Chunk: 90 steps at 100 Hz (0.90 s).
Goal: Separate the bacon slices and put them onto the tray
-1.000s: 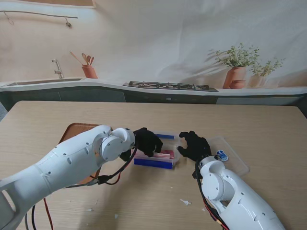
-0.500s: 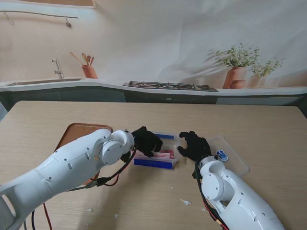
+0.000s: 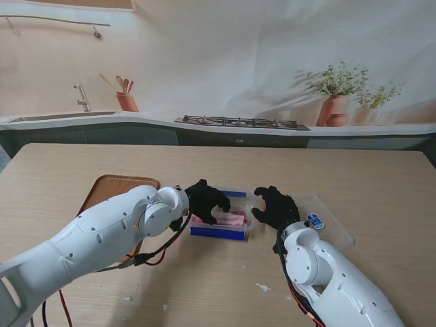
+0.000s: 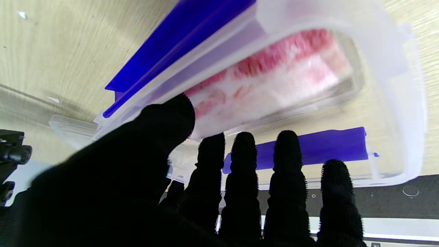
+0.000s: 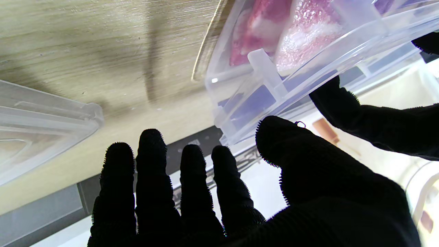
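Observation:
A clear plastic box (image 3: 219,230) with blue side clips sits mid-table and holds pink bacon slices (image 3: 230,219). My left hand (image 3: 206,199), in a black glove, hovers over the box's left end with fingers apart and holds nothing. In the left wrist view its thumb tip (image 4: 173,115) sits at the edge of the bacon (image 4: 274,75) inside the box (image 4: 394,85). My right hand (image 3: 274,206) is open just right of the box. The right wrist view shows its spread fingers (image 5: 154,171) beside the box's end wall (image 5: 271,79) and the bacon (image 5: 267,24). The brown wooden tray (image 3: 112,187) lies at the left, partly behind my left arm.
The box's clear lid (image 3: 327,228), with a blue sticker, lies right of my right hand and also shows in the right wrist view as the lid (image 5: 41,113). Small white scraps (image 3: 263,287) lie on the table nearer to me. A kitchen-scene backdrop stands behind the far edge.
My left hand has drawn slightly left over the box, uncovering more of the bacon. The right hand has not moved.

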### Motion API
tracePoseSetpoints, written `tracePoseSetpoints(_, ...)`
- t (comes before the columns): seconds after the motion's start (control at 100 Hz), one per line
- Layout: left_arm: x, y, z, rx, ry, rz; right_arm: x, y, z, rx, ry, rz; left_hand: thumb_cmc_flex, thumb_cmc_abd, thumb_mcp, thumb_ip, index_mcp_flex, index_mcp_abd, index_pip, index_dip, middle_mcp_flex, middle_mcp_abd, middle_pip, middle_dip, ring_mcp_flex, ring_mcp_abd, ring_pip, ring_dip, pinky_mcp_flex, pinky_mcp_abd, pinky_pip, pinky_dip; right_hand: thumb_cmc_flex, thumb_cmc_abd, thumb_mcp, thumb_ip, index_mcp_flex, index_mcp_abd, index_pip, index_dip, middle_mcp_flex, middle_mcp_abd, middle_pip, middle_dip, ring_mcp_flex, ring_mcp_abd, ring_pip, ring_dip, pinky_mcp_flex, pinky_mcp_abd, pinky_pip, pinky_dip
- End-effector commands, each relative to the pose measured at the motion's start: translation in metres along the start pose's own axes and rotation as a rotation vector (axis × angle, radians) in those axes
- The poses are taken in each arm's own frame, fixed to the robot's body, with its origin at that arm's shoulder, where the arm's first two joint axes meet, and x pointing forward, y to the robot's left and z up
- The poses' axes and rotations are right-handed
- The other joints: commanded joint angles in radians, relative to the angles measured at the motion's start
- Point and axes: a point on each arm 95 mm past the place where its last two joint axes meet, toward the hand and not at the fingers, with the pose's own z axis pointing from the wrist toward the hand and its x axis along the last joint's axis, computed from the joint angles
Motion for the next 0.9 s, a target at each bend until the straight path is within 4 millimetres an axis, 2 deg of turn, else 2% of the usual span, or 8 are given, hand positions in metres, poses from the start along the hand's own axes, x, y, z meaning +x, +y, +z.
tracePoseSetpoints(0.0, 0.0017, 0.0104, 0.0005, -0.036, -0.007, 0.002, -0.0009, -0.0119, -0.0035, 0.037, -0.012, 0.006, -0.07, -0.069, -0.045, -0.014, 0.053, 0.003, 0.081, 0.044, -0.005, 0.009, -0.001, -0.013, -0.012, -0.005, -0.001, -0.008, -0.022, -0.004, -0.081, -0.011, 0.033, -0.007, -0.009, 0.017, 0.004, -0.008, 0.003, -0.007, 0.008, -0.009, 0.015, 0.004, 0.015, 0.015, 0.006, 0.001, -0.001, 0.01, 0.025, -0.004)
tracePoseSetpoints(0.16, 0.0019, 0.0103, 0.0008, -0.039, -0.013, -0.01, -0.001, -0.0122, -0.0033, 0.039, -0.013, 0.006, -0.041, -0.064, -0.011, -0.009, 0.156, -0.004, 0.178, 0.111, 0.126, 0.005, 0.06, 0.023, 0.071, -0.006, 0.066, 0.023, -0.024, 0.004, -0.06, 0.005, 0.034, -0.008, -0.009, 0.017, 0.005, -0.007, 0.003, -0.007, 0.008, -0.009, 0.014, 0.003, 0.015, 0.016, 0.006, 0.001, -0.003, 0.012, 0.024, -0.003)
tracePoseSetpoints(0.24, 0.003, 0.0113, 0.0016, -0.047, -0.015, -0.043, -0.0009, -0.0122, -0.0031, 0.04, -0.013, 0.007, 0.014, -0.087, -0.041, -0.061, 0.195, -0.022, 0.206, 0.113, 0.181, 0.01, 0.062, 0.033, 0.101, 0.001, 0.071, 0.024, -0.024, 0.01, -0.058, 0.001, 0.034, -0.007, -0.009, 0.017, 0.005, -0.007, 0.003, -0.007, 0.008, -0.008, 0.014, 0.003, 0.015, 0.017, 0.006, 0.001, -0.003, 0.01, 0.024, -0.003)
tracePoseSetpoints(0.3, 0.0035, 0.012, 0.0022, -0.047, -0.016, -0.06, -0.001, -0.0121, -0.0031, 0.04, -0.013, 0.007, 0.048, -0.104, -0.066, -0.075, 0.209, -0.05, 0.254, 0.119, 0.207, -0.007, 0.064, 0.038, 0.11, 0.004, 0.066, 0.02, -0.025, 0.015, -0.061, -0.005, 0.034, -0.008, -0.009, 0.017, 0.005, -0.008, 0.003, -0.007, 0.008, -0.01, 0.014, 0.003, 0.014, 0.015, 0.006, 0.001, -0.003, 0.011, 0.023, -0.003)
tracePoseSetpoints(0.58, 0.0044, 0.0123, 0.0036, -0.051, -0.017, -0.108, -0.0012, -0.012, -0.003, 0.038, -0.013, 0.009, 0.079, -0.122, -0.098, -0.075, 0.216, -0.077, 0.34, 0.147, 0.254, 0.004, 0.064, 0.043, 0.144, 0.02, 0.033, -0.006, -0.027, 0.024, -0.08, -0.024, 0.034, -0.006, -0.009, 0.017, 0.005, -0.008, 0.002, -0.007, 0.008, -0.009, 0.014, 0.003, 0.015, 0.017, 0.006, 0.001, -0.002, 0.01, 0.023, -0.002)
tracePoseSetpoints(0.7, 0.0042, 0.0121, 0.0051, -0.057, -0.009, -0.103, -0.0013, -0.012, -0.003, 0.037, -0.014, 0.01, 0.121, -0.117, -0.123, -0.066, 0.234, -0.125, 0.31, 0.081, 0.341, -0.011, 0.075, 0.045, 0.198, 0.012, 0.056, 0.002, -0.019, 0.031, -0.084, -0.033, 0.035, -0.006, -0.009, 0.017, 0.005, -0.009, 0.002, -0.007, 0.009, -0.01, 0.014, 0.003, 0.014, 0.016, 0.006, 0.001, -0.002, 0.011, 0.023, -0.001)
tracePoseSetpoints(0.8, 0.005, 0.0131, 0.0064, -0.056, -0.007, -0.112, -0.0015, -0.0119, -0.0032, 0.037, -0.014, 0.012, 0.151, -0.099, -0.13, -0.06, 0.277, -0.158, 0.297, 0.001, 0.516, -0.05, 0.02, 0.22, 0.263, 0.001, 0.105, 0.026, -0.014, 0.029, -0.078, -0.042, 0.035, -0.006, -0.009, 0.017, 0.005, -0.01, 0.002, -0.007, 0.01, -0.01, 0.014, 0.003, 0.015, 0.017, 0.006, 0.001, -0.002, 0.01, 0.023, -0.001)
tracePoseSetpoints(0.89, 0.006, 0.0138, 0.0073, -0.052, -0.007, -0.125, -0.0015, -0.0119, -0.0034, 0.037, -0.015, 0.014, 0.176, -0.071, -0.132, -0.055, 0.326, -0.152, 0.3, -0.048, 0.619, -0.059, -0.044, 0.278, 0.312, 0.001, 0.133, 0.034, -0.012, 0.029, -0.07, -0.048, 0.036, -0.005, -0.01, 0.017, 0.006, -0.012, 0.003, -0.007, 0.011, -0.01, 0.013, 0.003, 0.015, 0.017, 0.006, 0.0, -0.002, 0.011, 0.023, 0.0)
